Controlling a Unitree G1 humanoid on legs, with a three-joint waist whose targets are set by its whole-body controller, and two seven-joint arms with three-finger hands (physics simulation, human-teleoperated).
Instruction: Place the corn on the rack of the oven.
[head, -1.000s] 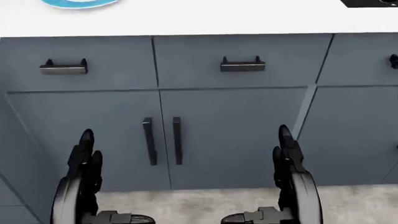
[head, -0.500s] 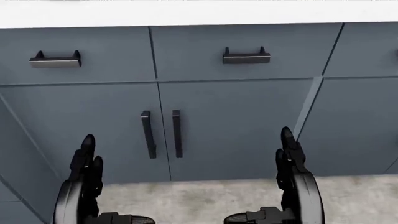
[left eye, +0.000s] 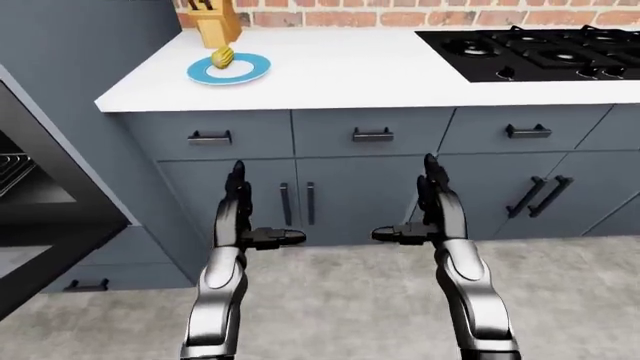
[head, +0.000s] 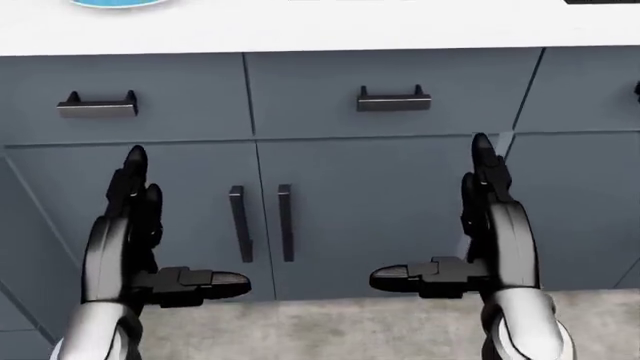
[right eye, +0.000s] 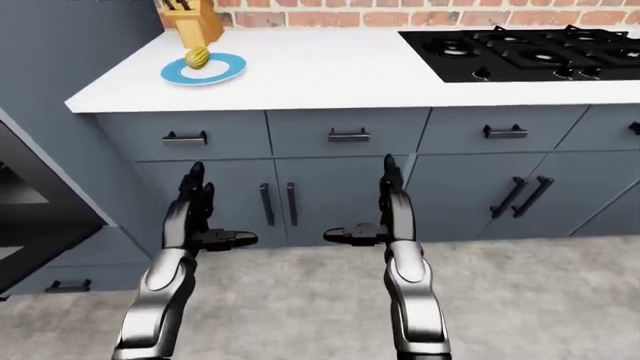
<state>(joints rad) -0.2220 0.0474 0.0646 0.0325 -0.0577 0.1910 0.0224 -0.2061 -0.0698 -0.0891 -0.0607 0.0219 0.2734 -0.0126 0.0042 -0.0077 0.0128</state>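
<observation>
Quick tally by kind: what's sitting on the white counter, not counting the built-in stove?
Corn: 1
Blue plate: 1, under the corn
Knife block: 1
Total: 3

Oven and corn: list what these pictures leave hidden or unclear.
- Oven: cut off by the left-eye view's left edge; only its open door and a sliver of rack show.
- Corn: too small for detail in the eye views; above the head view's top edge.
- Blue plate: cut by the head view's top edge.
</observation>
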